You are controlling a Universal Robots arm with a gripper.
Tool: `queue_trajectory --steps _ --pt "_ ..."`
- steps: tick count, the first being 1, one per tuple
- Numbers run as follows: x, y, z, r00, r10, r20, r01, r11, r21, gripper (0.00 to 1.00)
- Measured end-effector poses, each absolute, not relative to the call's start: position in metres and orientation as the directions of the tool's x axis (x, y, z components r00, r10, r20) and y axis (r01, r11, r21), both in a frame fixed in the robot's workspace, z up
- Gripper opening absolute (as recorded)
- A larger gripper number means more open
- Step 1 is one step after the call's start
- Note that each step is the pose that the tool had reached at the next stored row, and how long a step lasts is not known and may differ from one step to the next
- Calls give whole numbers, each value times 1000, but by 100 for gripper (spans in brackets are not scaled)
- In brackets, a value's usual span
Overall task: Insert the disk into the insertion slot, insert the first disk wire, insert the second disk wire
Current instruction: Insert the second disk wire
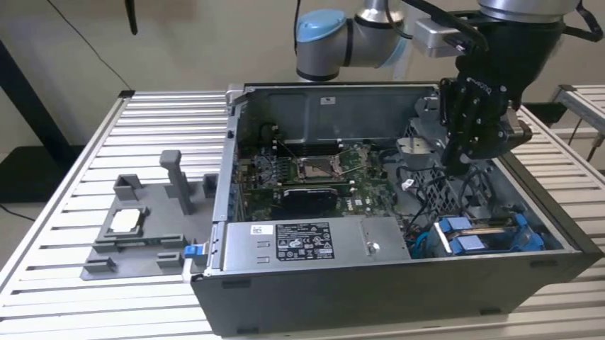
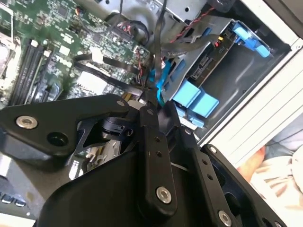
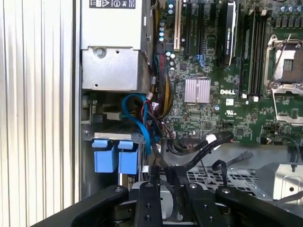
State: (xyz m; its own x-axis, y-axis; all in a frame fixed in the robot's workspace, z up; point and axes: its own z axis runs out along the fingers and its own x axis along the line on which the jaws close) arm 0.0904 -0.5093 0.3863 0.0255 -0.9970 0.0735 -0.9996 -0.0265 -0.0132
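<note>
Slatted metal table (image 1: 57, 212) was backed by beige wall (image 1: 189, 42) — open case (image 1: 378, 304) was laid on it. Gripper (image 1: 457, 168) was seen inside case, fingers part open near black wire (image 2: 157, 38). Slot (image 1: 487, 237) was found near fingertips — at case corner, exterior view's right.

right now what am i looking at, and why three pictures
A robot arm with a gripper reaches into an open computer case on a slatted metal table. The exterior view comes from a camera off the arm; both wrist views come from cameras riding on it, looking past the gripper into the case. Inside are a green circuit board, a labelled grey box and a drive bay with blue tabs. The gripper hangs among black wires near that bay. A grey tray lies beside the case.
</note>
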Motion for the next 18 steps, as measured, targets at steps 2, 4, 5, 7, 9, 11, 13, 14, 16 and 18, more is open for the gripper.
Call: queue_trajectory --steps 2,4,5,7,9,11,13,14,16,18 --pt "89 -506 385 28 -996 86 -999 -30 -19 27" --pt "87 -502 384 31 -995 96 -999 -34 -27 27" --pt "86 -501 383 33 -994 101 -999 -36 -30 27" --pt "84 -498 383 37 -993 112 -999 -41 -32 27" --pt "83 -495 382 42 -991 126 -998 -47 -34 27" --pt "81 -493 380 46 -989 137 -998 -52 -37 27" --pt "80 -490 379 51 -988 147 -997 -58 -43 27" --pt "79 -489 378 53 -987 150 -997 -61 -47 27" --pt "78 -488 377 56 -986 156 -996 -66 -56 27" --pt "76 -487 375 61 -985 161 -995 -72 -63 27"
